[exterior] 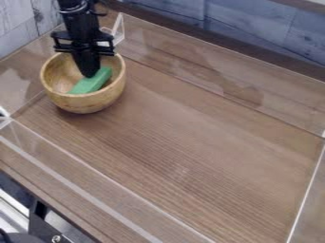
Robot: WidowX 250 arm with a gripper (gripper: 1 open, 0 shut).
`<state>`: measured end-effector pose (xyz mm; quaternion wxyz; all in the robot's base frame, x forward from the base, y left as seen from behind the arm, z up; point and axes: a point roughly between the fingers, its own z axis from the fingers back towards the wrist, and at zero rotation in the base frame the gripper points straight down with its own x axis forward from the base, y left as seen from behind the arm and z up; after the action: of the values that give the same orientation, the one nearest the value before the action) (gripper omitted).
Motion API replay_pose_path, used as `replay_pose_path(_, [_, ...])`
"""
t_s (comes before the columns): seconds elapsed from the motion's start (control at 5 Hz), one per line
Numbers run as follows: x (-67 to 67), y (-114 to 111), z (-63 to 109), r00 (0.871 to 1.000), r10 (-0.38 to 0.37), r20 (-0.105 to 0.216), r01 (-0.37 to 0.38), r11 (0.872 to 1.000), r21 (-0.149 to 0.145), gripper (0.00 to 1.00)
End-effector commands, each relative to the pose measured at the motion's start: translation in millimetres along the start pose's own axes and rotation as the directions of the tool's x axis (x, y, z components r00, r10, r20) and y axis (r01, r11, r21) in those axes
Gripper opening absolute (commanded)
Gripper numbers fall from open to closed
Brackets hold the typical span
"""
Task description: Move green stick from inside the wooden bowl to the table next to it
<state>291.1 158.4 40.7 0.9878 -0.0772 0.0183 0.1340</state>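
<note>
Camera, looking down on a black metal tool [89, 71], closed narrow, reaching over the round light-tan wooden bowl [86, 102]; not telling whether gripping. Finding the small, flat, bright green rectangular stick [94, 83] inside, leaning towards light, stiff, probably smooth handling. Favouring a pinch across the long sides, near the middle, before lifting towards the brown wood-grain counter [191, 123].

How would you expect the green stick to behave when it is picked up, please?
The green stick looks stiff, since its edges run straight. It is probably light, being small beside the wooden bowl. If nudged, it may slide rather than roll, given its flat, oblong shape.
</note>
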Motion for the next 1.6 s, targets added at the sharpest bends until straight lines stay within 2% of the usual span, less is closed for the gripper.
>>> replay_pose_path(0.0, [7.0,-22.6,26.3,0.999,-0.004,0.033,0.005,0.999,-0.035,0.0])
replay_pose_path(0.2, [11.4,-39.1,47.5,0.999,0.01,0.054,-0.006,0.997,-0.072,0.0])
replay_pose_path(0.4, [8.2,-34.4,63.7,0.996,0.057,0.067,-0.05,0.993,-0.104,0.0])
replay_pose_path(0.6, [3.7,-28.4,68.2,0.993,0.095,0.07,-0.087,0.989,-0.117,0.0])
replay_pose_path(1.0, [-11.1,-30.4,58.0,0.994,0.087,0.068,-0.078,0.989,-0.124,0.0])
replay_pose_path(1.4, [-31.4,-71.5,63.3,0.996,0.06,0.068,-0.049,0.987,-0.151,0.0])
